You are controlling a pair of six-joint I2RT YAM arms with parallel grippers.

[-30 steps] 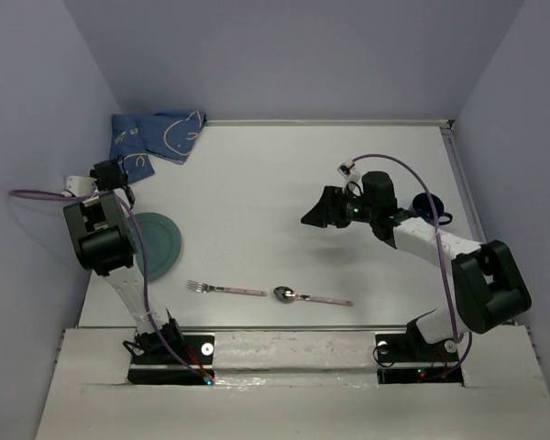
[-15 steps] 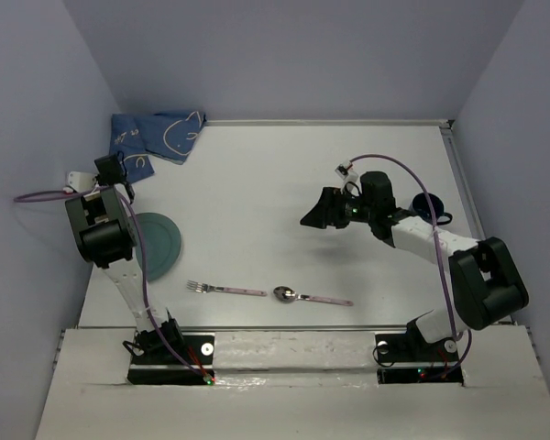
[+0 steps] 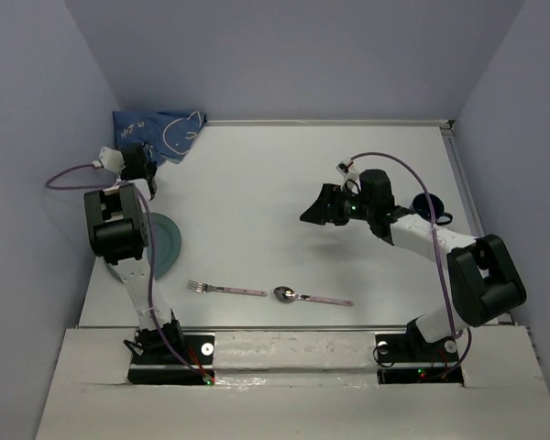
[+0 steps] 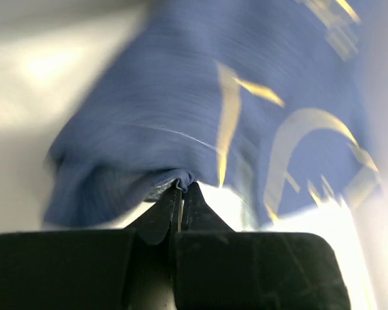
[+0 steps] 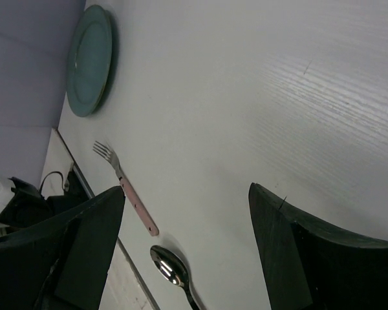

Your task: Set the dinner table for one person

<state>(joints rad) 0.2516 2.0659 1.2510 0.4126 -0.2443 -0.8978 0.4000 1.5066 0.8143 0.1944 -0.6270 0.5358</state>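
The white dinner table (image 3: 275, 174) carries a green plate (image 3: 168, 246) at the left, with a pink-handled fork (image 3: 227, 290) and a spoon (image 3: 312, 297) near the front edge. At the far left corner lies a dark blue cloth (image 3: 162, 131) with white line drawings. My left gripper (image 3: 139, 158) is at that cloth's near edge. In the left wrist view its tips (image 4: 181, 190) are shut on a fold of the cloth (image 4: 200, 110). My right gripper (image 3: 316, 209) hovers open over mid-table, holding nothing. Its wrist view shows the plate (image 5: 87, 61), fork (image 5: 126, 190) and spoon (image 5: 171, 266) beyond the gripper (image 5: 187, 200).
A dark blue cup (image 3: 431, 206) stands at the right, partly behind my right arm. Grey walls close in the table on the left, back and right. A raised rim runs along the table's front edge by the arm bases.
My left gripper has shut on the cloth's near edge, and its wrist has moved back and to the right. The right arm has hardly moved.
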